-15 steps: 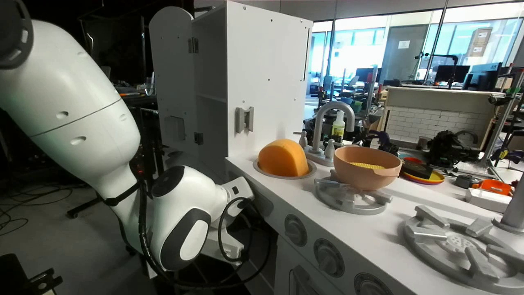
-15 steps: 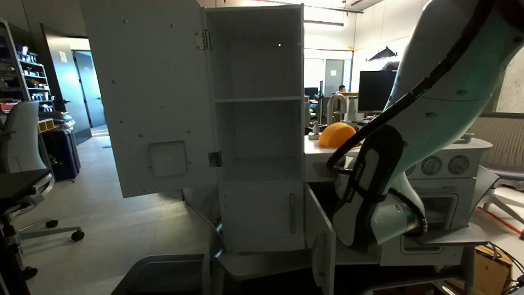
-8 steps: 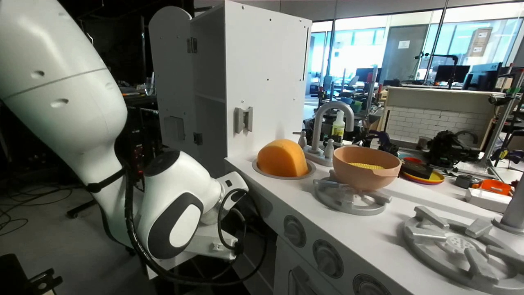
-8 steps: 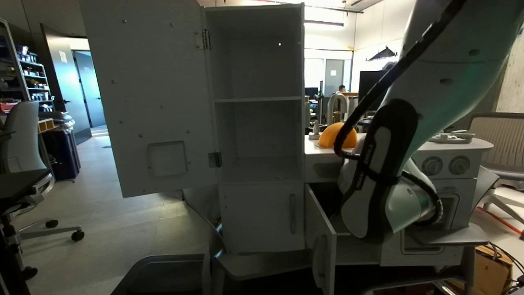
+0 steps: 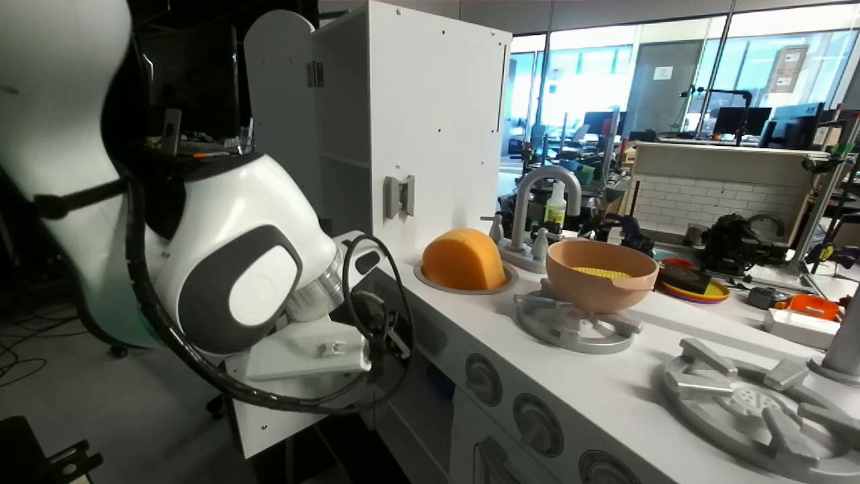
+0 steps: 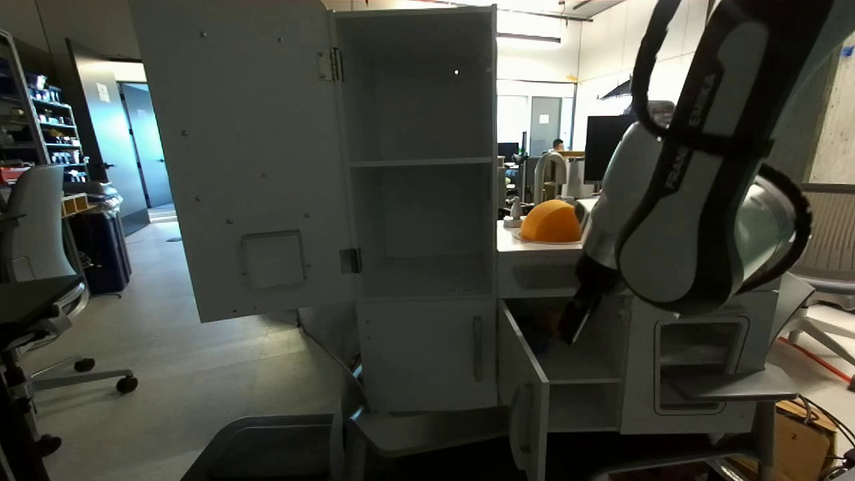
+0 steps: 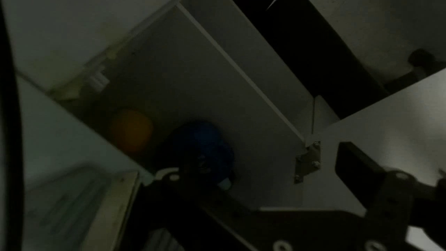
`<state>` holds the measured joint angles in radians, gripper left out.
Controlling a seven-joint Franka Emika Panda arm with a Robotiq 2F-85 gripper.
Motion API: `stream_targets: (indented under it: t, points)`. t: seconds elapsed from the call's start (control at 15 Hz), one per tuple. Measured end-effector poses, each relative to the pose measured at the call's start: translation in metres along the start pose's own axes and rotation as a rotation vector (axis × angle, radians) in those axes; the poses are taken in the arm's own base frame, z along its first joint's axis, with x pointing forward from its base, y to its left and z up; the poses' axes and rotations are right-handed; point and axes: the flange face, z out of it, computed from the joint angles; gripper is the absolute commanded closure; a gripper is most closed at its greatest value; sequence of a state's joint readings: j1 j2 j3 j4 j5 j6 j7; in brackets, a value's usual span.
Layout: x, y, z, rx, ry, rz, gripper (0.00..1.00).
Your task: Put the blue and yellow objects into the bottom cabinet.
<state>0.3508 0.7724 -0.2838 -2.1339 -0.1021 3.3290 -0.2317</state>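
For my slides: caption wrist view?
Blue object and yellow-orange object in the dim cabinet, seen past open end effector.

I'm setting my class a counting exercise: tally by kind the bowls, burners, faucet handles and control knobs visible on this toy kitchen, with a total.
Bowl: 1
Burners: 2
Faucet handles: 2
Control knobs: 3 (one partly out of frame)
Total: 8
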Motion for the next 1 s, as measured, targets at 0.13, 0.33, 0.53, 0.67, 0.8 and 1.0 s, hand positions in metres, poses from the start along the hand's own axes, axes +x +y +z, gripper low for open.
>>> stream_targets:
  t: [0.13, 0.33, 0.53, 0.67, 0.8, 1.0]
  points:
    - [0.006, 0.012, -0.034, 0.015, -0.018, -0.031, 0.0]
    - [0.024, 0.042, -0.088, 0.031, -0.036, -0.024, 0.0]
    - [0.05, 0.077, -0.15, 0.053, -0.047, 0.02, 0.0]
    - [0.067, 0.106, -0.191, 0.074, -0.057, 0.069, 0.0]
    - [0.08, 0.144, -0.227, 0.091, -0.082, 0.148, 0.0]
    - [0.086, 0.214, -0.264, 0.107, -0.151, 0.297, 0.0]
